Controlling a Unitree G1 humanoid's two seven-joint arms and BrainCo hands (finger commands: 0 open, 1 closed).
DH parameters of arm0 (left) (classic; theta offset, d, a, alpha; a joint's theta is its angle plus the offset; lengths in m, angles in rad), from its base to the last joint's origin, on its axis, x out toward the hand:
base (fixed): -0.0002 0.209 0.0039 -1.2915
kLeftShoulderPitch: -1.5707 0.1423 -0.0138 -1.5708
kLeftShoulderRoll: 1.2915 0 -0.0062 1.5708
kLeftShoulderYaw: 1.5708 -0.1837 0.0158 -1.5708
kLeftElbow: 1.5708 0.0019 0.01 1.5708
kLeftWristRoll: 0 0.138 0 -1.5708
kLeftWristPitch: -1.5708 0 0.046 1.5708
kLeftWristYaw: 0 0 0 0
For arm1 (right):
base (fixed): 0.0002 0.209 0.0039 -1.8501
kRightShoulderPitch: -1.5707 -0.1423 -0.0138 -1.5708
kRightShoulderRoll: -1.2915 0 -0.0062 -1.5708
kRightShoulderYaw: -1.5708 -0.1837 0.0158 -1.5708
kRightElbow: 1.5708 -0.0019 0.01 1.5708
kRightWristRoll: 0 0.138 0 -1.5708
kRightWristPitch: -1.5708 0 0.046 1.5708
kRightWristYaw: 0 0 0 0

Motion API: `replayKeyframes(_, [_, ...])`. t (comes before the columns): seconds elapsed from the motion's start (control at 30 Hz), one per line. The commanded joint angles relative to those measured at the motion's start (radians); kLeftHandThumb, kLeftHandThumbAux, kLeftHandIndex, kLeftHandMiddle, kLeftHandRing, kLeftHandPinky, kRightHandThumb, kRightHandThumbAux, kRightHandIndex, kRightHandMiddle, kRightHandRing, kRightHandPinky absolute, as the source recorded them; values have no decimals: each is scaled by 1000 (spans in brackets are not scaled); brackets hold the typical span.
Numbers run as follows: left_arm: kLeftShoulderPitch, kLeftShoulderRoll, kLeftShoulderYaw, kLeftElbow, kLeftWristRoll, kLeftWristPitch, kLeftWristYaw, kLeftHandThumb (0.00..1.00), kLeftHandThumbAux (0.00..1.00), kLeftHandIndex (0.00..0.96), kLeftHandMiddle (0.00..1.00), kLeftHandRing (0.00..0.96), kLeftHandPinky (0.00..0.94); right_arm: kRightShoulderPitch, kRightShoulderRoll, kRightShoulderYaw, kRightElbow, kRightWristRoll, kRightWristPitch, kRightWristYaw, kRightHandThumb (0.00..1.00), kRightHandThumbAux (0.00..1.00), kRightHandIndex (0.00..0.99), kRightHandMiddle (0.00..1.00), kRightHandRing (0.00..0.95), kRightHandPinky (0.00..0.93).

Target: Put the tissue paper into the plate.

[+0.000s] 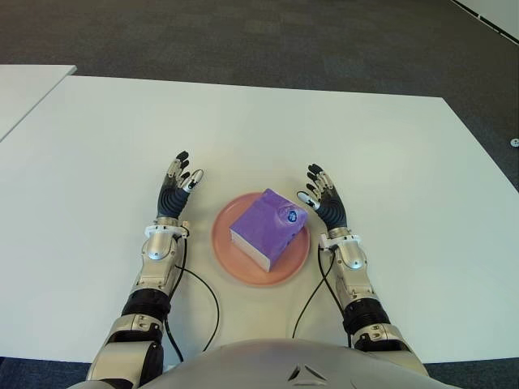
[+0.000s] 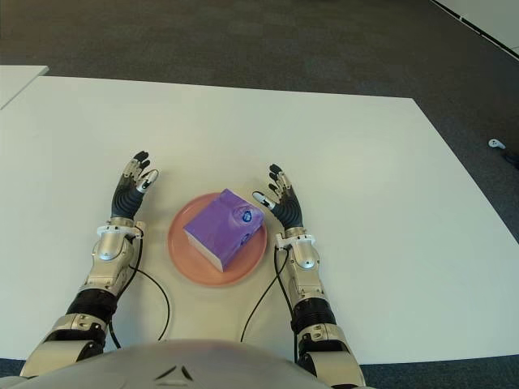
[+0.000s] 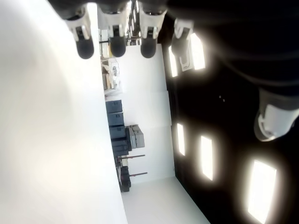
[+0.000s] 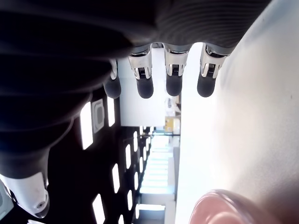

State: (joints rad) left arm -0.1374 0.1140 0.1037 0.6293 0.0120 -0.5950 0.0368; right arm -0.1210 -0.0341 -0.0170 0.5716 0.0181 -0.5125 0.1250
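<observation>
- Purple tissue pack (image 1: 268, 228) is already sitting in the pink plate (image 1: 225, 250), long axis running diagonally.
- I am holding my right hand (image 1: 326, 201) spread and empty, just beside it, nearer.
- My left hand (image 1: 178, 190) is showing spread, empty, left of the plate.

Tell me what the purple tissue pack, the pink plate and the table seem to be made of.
Tissue pack: seemingly soft plastic wrap, slightly glossy, with a printed patch on top and a white side edge. Plate: smooth, matte salmon pink, plastic or glazed ceramic; cannot tell which. Table: flat white top, probably laminate, with an even, faint sheen. The left hand and the right hand flank the plate, open.
</observation>
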Motion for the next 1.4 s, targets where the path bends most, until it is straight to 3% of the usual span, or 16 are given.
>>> replayKeyframes(0.03, [19, -21, -8, 28, 26, 3, 33, 0, 423, 0, 0, 0, 0, 97, 0, 0, 96, 0, 89, 6, 5, 644, 0, 17, 0, 0])
replayKeyframes(0.4, [23, -44, -6, 60, 13, 61, 38, 0, 413, 0, 0, 0, 0, 96, -1, -1, 88, 0, 97, 7, 7, 659, 0, 16, 0, 0])
replayKeyframes(0.9, [82, -78, -13, -52, -24, 196, 19, 0, 432, 0, 0, 0, 0, 91, 0, -2, 84, 0, 105, 4, 1, 658, 0, 14, 0, 0])
replayKeyframes(1.4, [107, -92, -12, -96, -24, 236, 15, 0, 430, 0, 0, 0, 0, 91, 0, 0, 77, -3, 108, 0, 0, 654, 0, 13, 0, 0])
